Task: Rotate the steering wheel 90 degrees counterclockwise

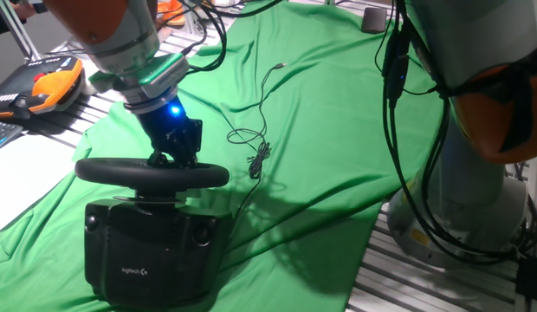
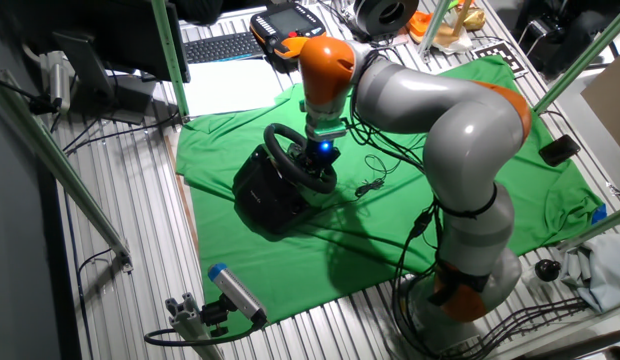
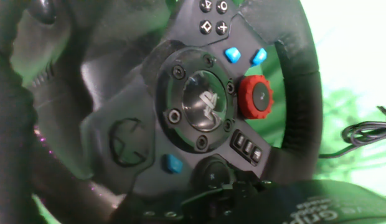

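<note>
The steering wheel (image 1: pixel 147 173) is a black rim lying almost flat on a boxy black base (image 1: pixel 156 251) with a white Logitech logo, on the green cloth. It also shows in the other fixed view (image 2: pixel 288 152). My gripper (image 1: pixel 175 159) reaches down from above onto the far side of the rim, and its fingers appear closed on it (image 2: pixel 321 165). The hand view is filled by the wheel hub (image 3: pixel 205 106) with a red dial and blue buttons, the hub's button cluster turned toward the top. A dark finger (image 3: pixel 317 202) crosses the bottom of that view.
A thin black cable (image 1: pixel 255 143) lies on the green cloth (image 1: pixel 338 104) to the right of the wheel. The arm's grey pedestal (image 1: pixel 463 199) stands at the right with hanging cables. An orange teach pendant (image 1: pixel 52 82) and a keyboard (image 2: pixel 225 45) lie beyond the cloth.
</note>
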{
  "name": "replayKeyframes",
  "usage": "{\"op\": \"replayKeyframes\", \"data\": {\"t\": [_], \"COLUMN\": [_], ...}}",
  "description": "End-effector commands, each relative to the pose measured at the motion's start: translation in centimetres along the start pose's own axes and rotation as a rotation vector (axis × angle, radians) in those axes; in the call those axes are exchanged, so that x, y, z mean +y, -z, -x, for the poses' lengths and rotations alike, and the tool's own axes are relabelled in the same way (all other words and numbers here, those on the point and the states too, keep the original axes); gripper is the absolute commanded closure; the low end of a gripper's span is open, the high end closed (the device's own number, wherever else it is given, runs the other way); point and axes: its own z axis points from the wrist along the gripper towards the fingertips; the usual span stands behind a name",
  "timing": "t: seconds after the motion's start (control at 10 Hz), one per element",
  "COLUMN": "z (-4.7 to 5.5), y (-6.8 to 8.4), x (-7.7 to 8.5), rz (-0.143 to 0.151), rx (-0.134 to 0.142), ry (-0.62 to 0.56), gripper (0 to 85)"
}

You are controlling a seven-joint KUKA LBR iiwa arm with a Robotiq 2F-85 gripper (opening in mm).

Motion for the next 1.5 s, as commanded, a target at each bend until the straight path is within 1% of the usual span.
{"op": "replayKeyframes", "data": {"t": [0.0, 0.1, 0.3, 0.5, 0.6, 0.7, 0.9, 1.0, 1.4], "z": [0.0, 0.1, 0.1, 0.0, 0.0, 0.0, 0.1, 0.2, 0.3], "y": [-0.2, -0.4, -0.6, -0.8, -0.8, -0.8, -1.1, -1.2, -1.4], "x": [-0.5, -1.0, -1.3, -1.2, -1.2, -1.2, -1.6, -1.9, -1.7], "rz": [0.002, 0.006, 0.006, -0.008, -0.010, -0.020, -0.026, -0.023, -0.037], "rx": [0.003, 0.005, 0.003, -0.009, -0.009, -0.011, -0.018, -0.021, -0.049], "ry": [0.009, 0.016, 0.021, 0.020, 0.021, 0.025, 0.038, 0.045, 0.052], "gripper": [85.0, 85.0, 85.0, 85.0, 85.0, 85.0, 85.0, 85.0, 85.0]}}
